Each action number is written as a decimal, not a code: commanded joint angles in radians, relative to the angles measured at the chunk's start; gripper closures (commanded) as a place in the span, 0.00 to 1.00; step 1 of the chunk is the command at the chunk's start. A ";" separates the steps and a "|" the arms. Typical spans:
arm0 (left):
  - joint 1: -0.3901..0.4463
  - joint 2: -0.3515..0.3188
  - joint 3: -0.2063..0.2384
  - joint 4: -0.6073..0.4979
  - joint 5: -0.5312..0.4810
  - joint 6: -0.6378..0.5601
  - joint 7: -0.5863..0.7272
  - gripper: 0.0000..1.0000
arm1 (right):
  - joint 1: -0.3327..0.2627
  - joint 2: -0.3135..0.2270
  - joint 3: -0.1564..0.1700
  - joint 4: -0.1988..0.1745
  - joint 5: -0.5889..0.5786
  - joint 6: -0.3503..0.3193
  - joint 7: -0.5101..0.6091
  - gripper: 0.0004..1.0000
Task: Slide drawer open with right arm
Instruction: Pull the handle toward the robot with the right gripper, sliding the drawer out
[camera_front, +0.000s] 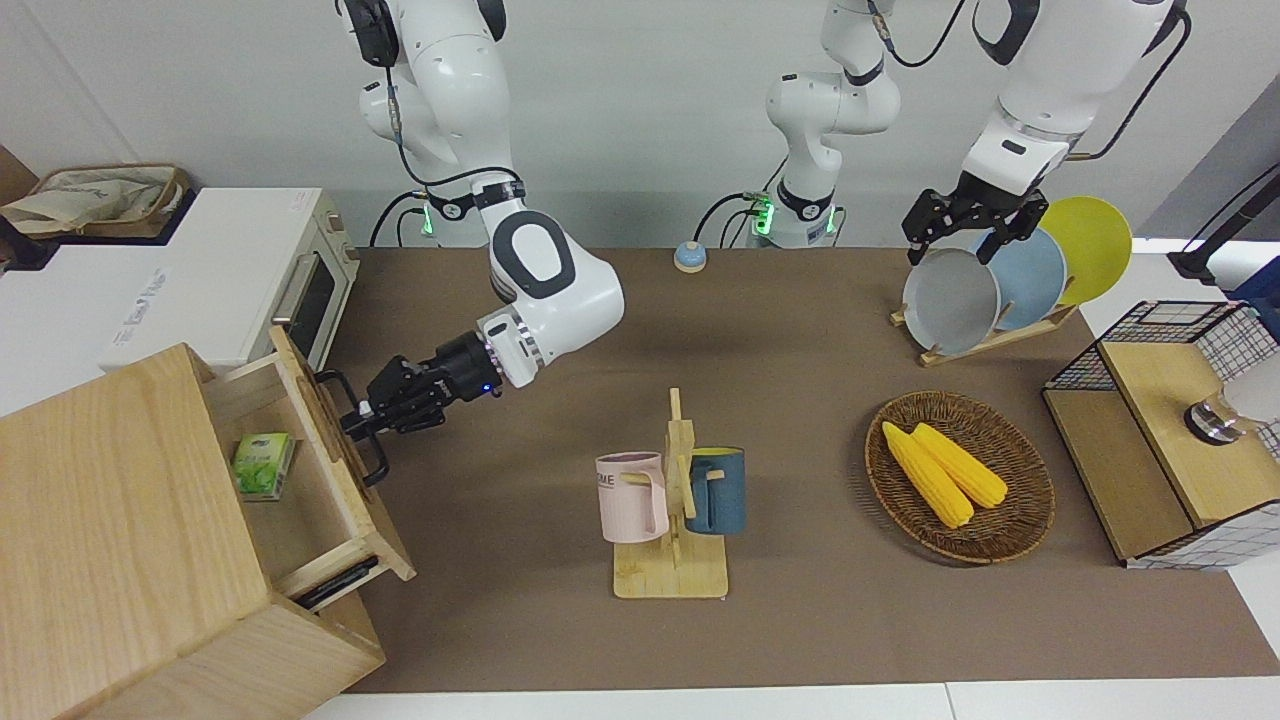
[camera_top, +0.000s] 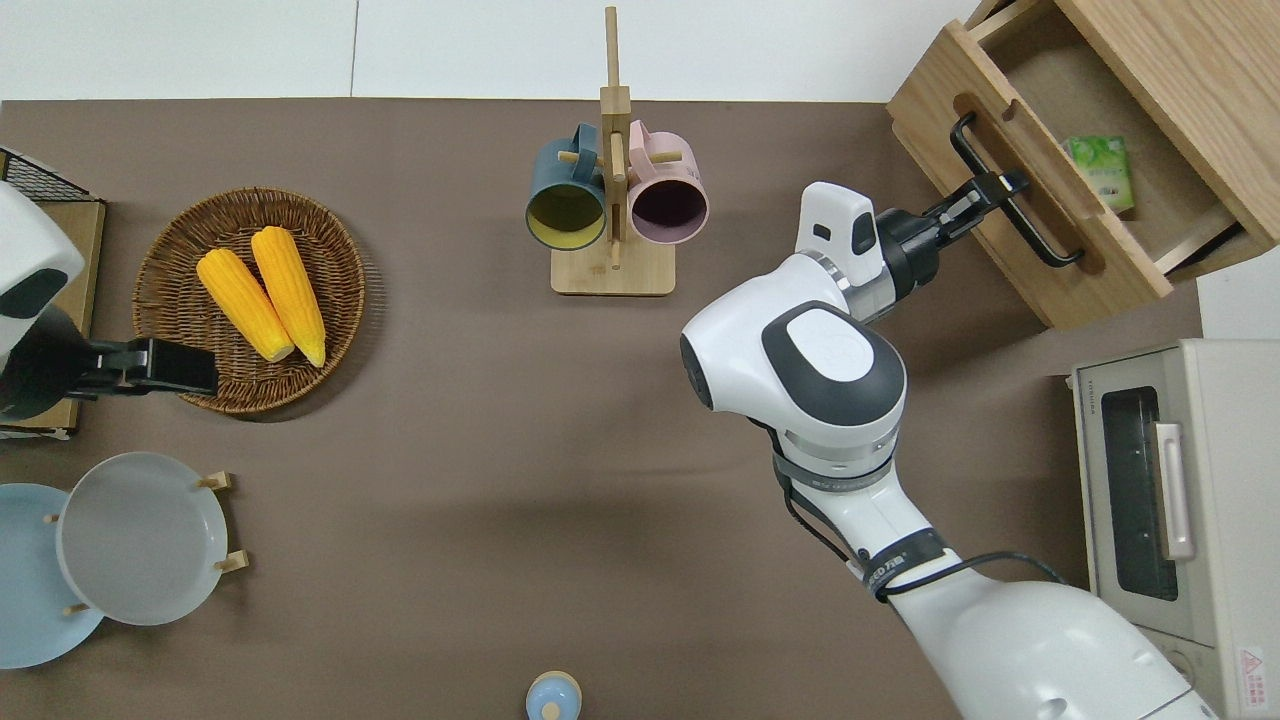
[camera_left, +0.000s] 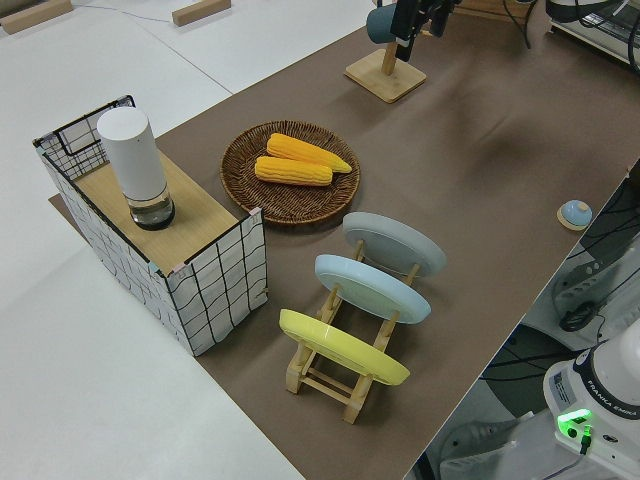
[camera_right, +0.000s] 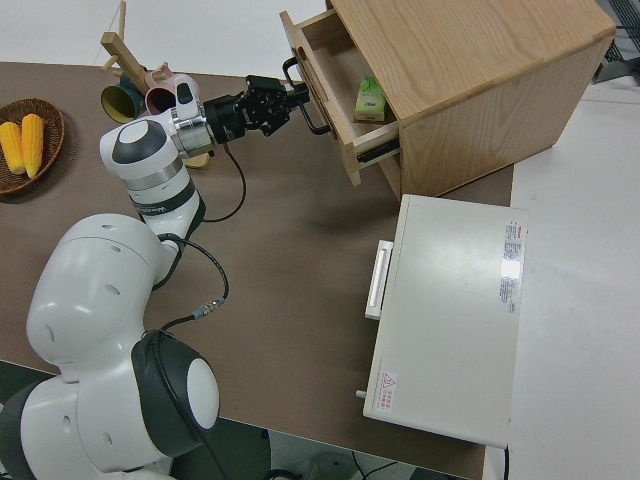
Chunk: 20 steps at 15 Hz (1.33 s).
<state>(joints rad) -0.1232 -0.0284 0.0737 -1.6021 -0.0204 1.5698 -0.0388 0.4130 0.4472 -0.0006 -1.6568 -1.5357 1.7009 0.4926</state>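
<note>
The pale-wood drawer (camera_front: 345, 470) stands pulled well out of the large wooden box (camera_front: 110, 540) at the right arm's end of the table. A small green packet (camera_front: 263, 466) lies inside it. My right gripper (camera_front: 362, 418) is shut on the drawer's black loop handle (camera_front: 378, 468), about midway along the bar. The overhead view shows the same grip, with the right gripper (camera_top: 990, 190) on the handle (camera_top: 1040, 245) of the drawer (camera_top: 940, 115). In the right side view the right gripper (camera_right: 290, 100) meets the drawer (camera_right: 320, 60) too. My left arm is parked, its left gripper (camera_front: 950, 250) open.
A white toaster oven (camera_front: 250, 270) stands beside the box, nearer to the robots. A wooden mug rack (camera_front: 672, 490) with two mugs is mid-table. Toward the left arm's end are a wicker basket (camera_front: 1010, 540) of corn, a plate rack (camera_front: 990, 290) and a wire-mesh cabinet (camera_front: 1170, 430).
</note>
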 joint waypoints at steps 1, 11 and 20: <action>-0.003 -0.008 0.003 0.002 0.013 -0.014 -0.001 0.00 | 0.009 -0.016 0.071 0.008 0.034 -0.078 -0.020 1.00; -0.003 -0.008 0.003 0.002 0.011 -0.014 -0.001 0.00 | 0.041 -0.021 0.183 0.029 0.058 -0.220 -0.065 1.00; -0.003 -0.008 0.003 0.002 0.011 -0.014 -0.001 0.00 | 0.052 -0.019 0.292 0.045 0.062 -0.359 -0.066 1.00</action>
<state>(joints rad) -0.1232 -0.0284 0.0737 -1.6021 -0.0204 1.5698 -0.0388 0.4525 0.4420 0.2626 -1.6502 -1.4640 1.4117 0.4925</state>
